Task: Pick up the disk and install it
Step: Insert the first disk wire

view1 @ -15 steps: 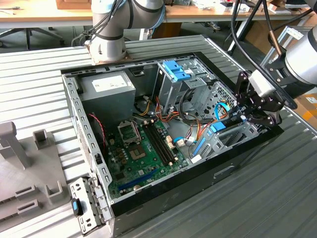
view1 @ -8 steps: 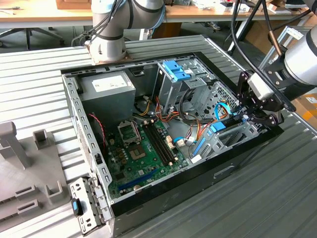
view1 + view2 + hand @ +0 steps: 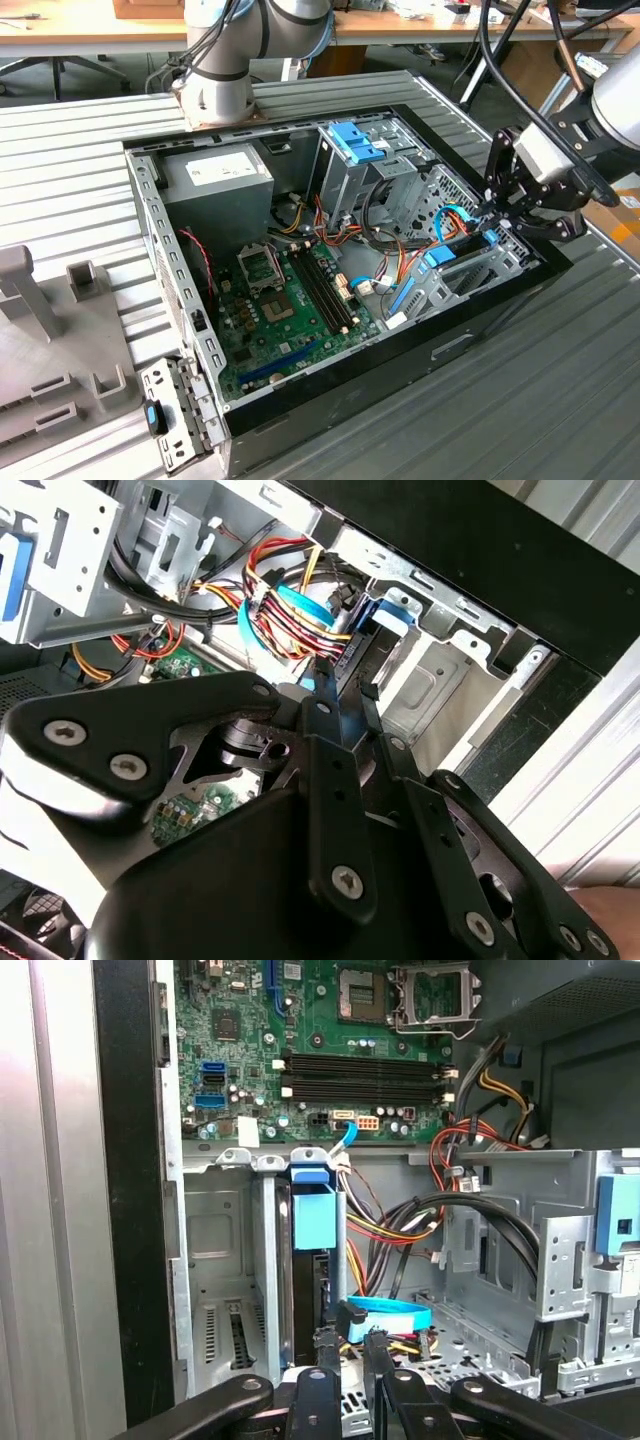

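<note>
While the arm hangs over the case's drive-bay corner, the scene reads like this:

Gripper: black two-finger gripper [image 3: 492,222] sits at the exterior view's right edge of the open black desktop computer case [image 3: 330,385], fingers pointing down into the bay; in both wrist views the fingertips [image 3: 345,1345] look drawn close together beside the disk's end, so it reads as not clamped on the disk.

Disk: flat black hard drive in bright blue plastic carrier rails [image 3: 312,1260] stands on edge inside the grey metal drive bay [image 3: 225,1260], blue end tab facing the motherboard. It looks partly slid in, not lying loose on the worktop.

Why on edge: the bay's slot runs vertically along the case wall, so the rails can only enter with the drive upright.

Clutter: bundle of red, yellow and orange power wires and a light-blue flat data cable [image 3: 385,1310] lies just beside the disk, near the fingers. Snag risk, probably.

Motherboard: green circuit board [image 3: 290,310] well apart from the gripper, untouched.

Seating: whether the disk is fully home cannot be told.
</note>
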`<action>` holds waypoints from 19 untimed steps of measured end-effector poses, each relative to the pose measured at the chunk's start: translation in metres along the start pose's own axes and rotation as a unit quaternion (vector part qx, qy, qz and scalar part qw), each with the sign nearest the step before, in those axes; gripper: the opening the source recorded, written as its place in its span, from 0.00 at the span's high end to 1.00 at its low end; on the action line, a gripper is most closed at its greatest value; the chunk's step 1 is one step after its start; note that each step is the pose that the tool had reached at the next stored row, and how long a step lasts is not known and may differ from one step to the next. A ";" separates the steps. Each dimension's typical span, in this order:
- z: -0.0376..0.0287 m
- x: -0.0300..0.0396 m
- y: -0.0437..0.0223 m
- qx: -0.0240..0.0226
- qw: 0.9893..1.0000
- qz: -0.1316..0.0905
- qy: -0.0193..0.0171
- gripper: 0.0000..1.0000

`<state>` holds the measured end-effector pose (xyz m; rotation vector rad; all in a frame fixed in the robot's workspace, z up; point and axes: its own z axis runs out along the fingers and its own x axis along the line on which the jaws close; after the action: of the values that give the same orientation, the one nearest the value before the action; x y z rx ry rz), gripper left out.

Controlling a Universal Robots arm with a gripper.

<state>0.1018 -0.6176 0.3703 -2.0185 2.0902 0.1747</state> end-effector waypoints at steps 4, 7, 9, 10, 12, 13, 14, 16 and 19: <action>-0.0004 0.0000 0.0023 0.000 1.000 -0.002 -0.002 0.76; -0.0004 0.0001 0.0034 -0.001 1.000 -0.008 -0.006 0.76; -0.0004 0.0002 0.0040 -0.001 1.000 -0.011 -0.009 0.76; -0.0005 0.0002 0.0044 -0.001 1.000 -0.012 -0.010 0.76; -0.0013 0.0027 0.0076 0.002 1.000 -0.017 -0.011 0.76; -0.0018 0.0043 0.0092 0.004 1.000 -0.018 -0.011 0.76; -0.0019 0.0049 0.0108 0.004 1.000 -0.020 -0.011 0.76; -0.0015 0.0054 0.0155 0.006 1.000 -0.023 -0.012 0.76; -0.0013 0.0034 0.0180 0.006 1.000 -0.025 -0.012 0.76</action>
<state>0.0837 -0.6205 0.3694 -2.0494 2.0204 0.1770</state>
